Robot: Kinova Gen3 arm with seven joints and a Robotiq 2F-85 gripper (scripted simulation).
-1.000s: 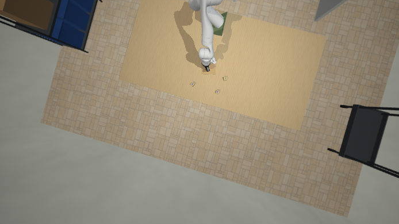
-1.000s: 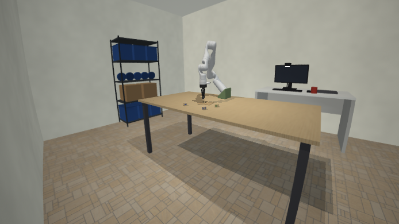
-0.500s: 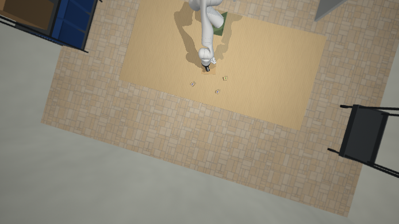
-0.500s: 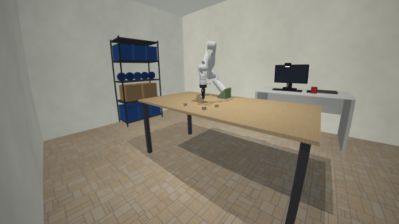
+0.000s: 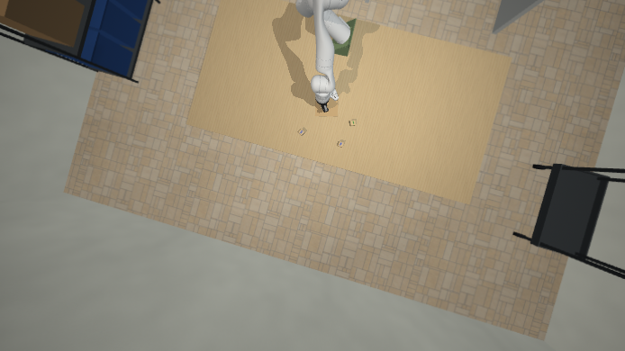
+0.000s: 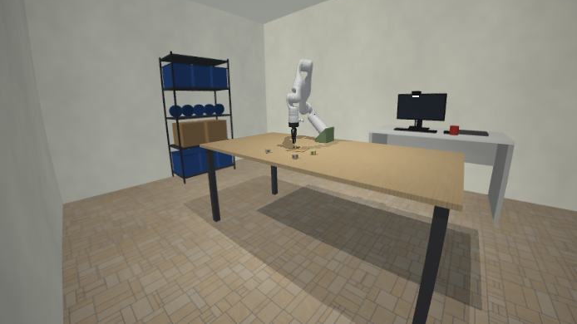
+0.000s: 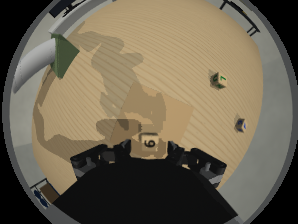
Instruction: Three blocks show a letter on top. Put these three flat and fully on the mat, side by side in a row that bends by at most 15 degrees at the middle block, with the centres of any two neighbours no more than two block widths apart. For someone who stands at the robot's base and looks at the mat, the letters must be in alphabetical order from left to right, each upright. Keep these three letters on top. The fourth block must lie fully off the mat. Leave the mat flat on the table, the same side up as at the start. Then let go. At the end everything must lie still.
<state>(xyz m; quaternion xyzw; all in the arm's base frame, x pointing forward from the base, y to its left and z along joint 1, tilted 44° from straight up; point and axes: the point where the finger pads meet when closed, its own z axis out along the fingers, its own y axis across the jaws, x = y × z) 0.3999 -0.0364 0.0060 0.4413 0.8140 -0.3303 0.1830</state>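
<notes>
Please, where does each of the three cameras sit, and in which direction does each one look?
Top: high overhead, facing straight down at the table and floor; the whole white arm shows.
Exterior: across the room, facing the table's long side and the walls behind; the arm shows small, upright.
Wrist: on the arm's end, facing down past the claw; its dark fingers stand apart around a numbered block on the mat.
Shared: the green wedge appears in every view.
</notes>
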